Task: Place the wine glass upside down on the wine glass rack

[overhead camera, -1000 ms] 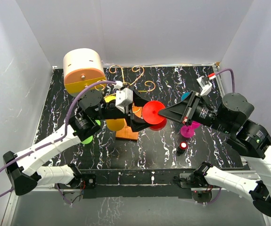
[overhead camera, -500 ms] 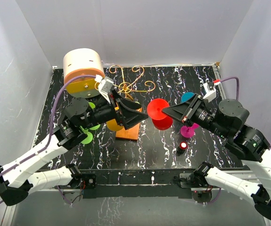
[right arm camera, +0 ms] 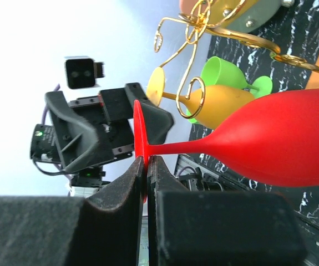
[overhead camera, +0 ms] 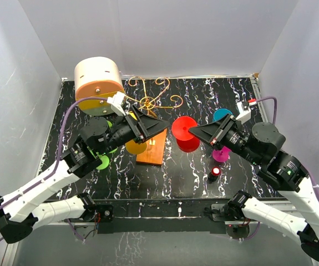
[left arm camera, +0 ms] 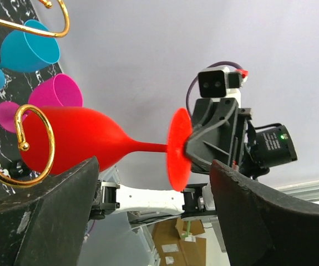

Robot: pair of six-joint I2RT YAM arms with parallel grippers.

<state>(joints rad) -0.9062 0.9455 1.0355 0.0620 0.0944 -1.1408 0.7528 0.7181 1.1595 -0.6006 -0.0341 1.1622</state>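
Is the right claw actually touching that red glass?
Touching. The right wrist view shows the right claw pinching the foot rim of the red glass.

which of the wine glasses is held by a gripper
The red wine glass, hanging upside down in the air with the right gripper shut on its foot. No gripper holds the yellow glass, green glass, teal glass or magenta glass.

Brightly, evenly lit; soft shadows on the table (overhead camera: 192, 166). Sharp overhead, blurred at the near fingers (right arm camera: 48, 233) in both wrist views.
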